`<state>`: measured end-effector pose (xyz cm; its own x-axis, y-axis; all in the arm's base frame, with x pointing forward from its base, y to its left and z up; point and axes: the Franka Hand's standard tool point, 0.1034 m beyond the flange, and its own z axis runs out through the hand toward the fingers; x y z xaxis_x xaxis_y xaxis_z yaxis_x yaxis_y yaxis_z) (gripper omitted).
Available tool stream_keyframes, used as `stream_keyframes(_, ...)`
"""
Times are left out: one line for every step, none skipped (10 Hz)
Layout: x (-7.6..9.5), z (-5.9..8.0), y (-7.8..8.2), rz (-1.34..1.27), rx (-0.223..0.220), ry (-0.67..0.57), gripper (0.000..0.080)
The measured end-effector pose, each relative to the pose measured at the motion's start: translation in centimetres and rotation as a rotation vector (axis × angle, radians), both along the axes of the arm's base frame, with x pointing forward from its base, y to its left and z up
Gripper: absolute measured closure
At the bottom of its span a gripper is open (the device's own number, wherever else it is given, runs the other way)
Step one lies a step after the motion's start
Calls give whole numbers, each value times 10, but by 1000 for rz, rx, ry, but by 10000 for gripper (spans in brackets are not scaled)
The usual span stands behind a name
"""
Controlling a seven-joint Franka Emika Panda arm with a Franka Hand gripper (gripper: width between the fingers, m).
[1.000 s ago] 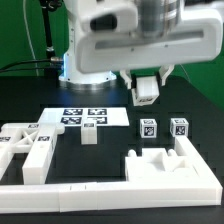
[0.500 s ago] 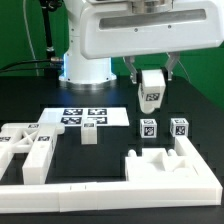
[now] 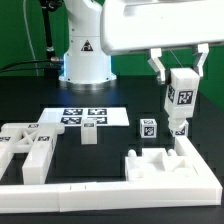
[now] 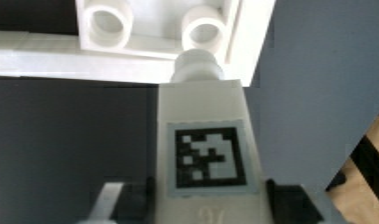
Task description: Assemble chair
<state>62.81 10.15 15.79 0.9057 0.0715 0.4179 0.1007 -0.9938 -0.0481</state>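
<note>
Black table (image 3: 28, 98), hand (image 3: 180, 78) gripping post (image 3: 182, 100), sockets (image 4: 111, 25) in wrist view only

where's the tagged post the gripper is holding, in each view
Exterior view: the post is at that view's upper right, held in the gripper.
Wrist view: the post fills the centre, its tag facing the camera.
Shared landmark: the fingers flanking it.

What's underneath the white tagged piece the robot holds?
Below the held post, the wrist view shows a white chair part with two round holes. The post itself hides whatever lies directly beneath its tip.
</note>
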Motion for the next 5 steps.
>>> stream_keyframes(1, -1, 0, -1, 1, -24, 512)
stream_keyframes(-1, -3, 0, -1, 0, -16, 512)
stream_keyframes(3, -13, 0, 17, -7, -63, 512)
stream_keyframes(3, -24, 4, 23, -8, -74, 512)
stream_keyframes(5, -32, 8, 30, -9, -87, 512)
